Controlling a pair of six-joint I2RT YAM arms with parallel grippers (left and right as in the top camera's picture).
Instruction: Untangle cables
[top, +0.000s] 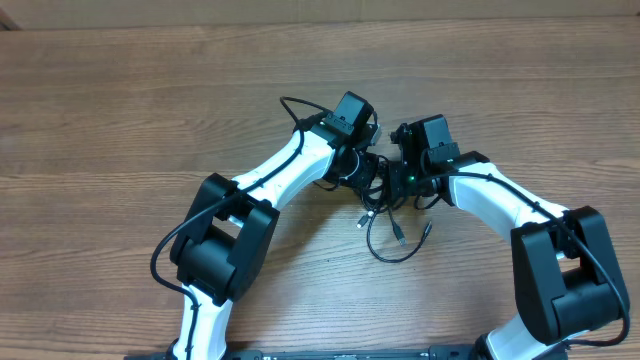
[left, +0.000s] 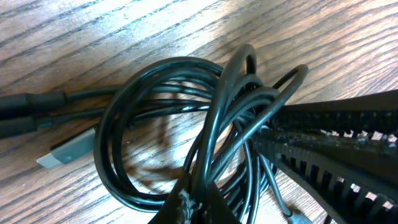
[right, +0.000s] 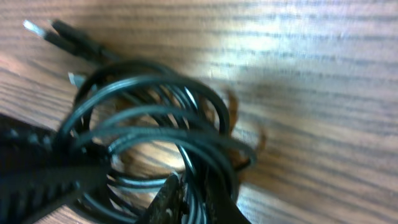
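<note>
The cables (top: 385, 225) are thin black cords tangled in loops on the wooden table, between and just below both grippers. In the left wrist view the coil (left: 168, 130) fills the frame, with a silver plug (left: 65, 151) at the left. My left gripper (left: 200, 202) is shut on strands of the cables. In the right wrist view the coil (right: 155, 118) lies ahead, and my right gripper (right: 196, 199) is shut on strands of it. The two grippers (top: 378, 172) (top: 405, 180) are almost touching. Loose plug ends (top: 398, 235) trail toward the front.
The wooden table (top: 120, 110) surrounds the tangle. The right gripper's ridged finger (left: 336, 143) crosses the left wrist view; the left gripper's finger (right: 37, 174) crosses the right wrist view. Two plug ends (right: 56, 34) lie at the top left of the right wrist view.
</note>
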